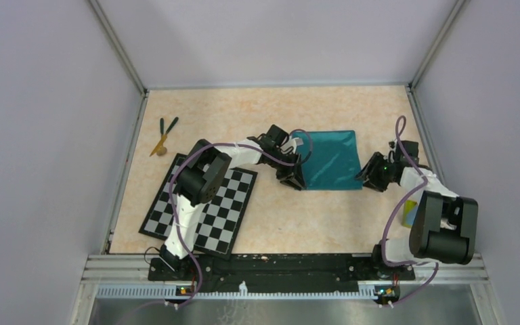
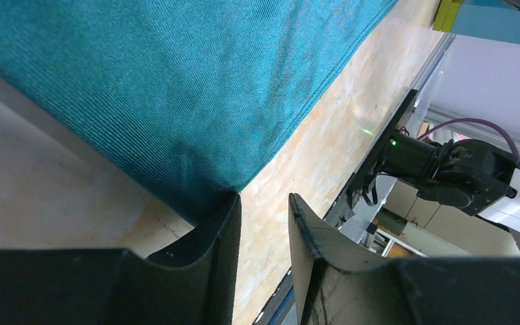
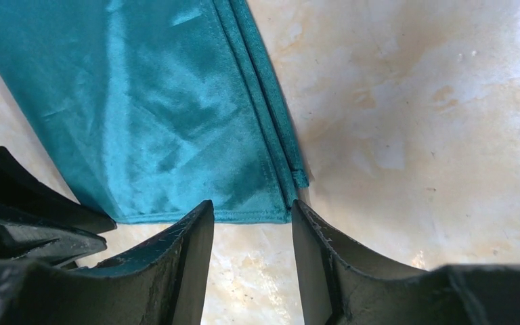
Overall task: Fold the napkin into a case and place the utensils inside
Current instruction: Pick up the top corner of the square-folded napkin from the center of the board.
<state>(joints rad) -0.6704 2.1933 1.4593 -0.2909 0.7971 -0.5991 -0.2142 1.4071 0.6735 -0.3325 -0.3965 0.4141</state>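
The teal napkin [image 1: 332, 159] lies flat on the table as a folded rectangle with layered hems along its right edge [image 3: 264, 115]. My left gripper [image 1: 296, 181] is at its near left corner. In the left wrist view the left gripper [image 2: 264, 198] is open; the cloth corner [image 2: 176, 81] touches the tip of one finger and bare table shows in the gap. My right gripper [image 1: 365, 177] is at the near right corner, and the right gripper [image 3: 252, 206] is open with the cloth's edge just ahead of its tips. The utensils [image 1: 164, 134] lie far left, two with dark green handles and tan heads.
A checkerboard mat [image 1: 203, 203] lies near left under the left arm. Blue and yellow-green blocks [image 1: 409, 211] sit by the right arm's base. Walls and metal rails close the table on three sides. The left gripper's fingers [image 3: 27, 203] show in the right wrist view.
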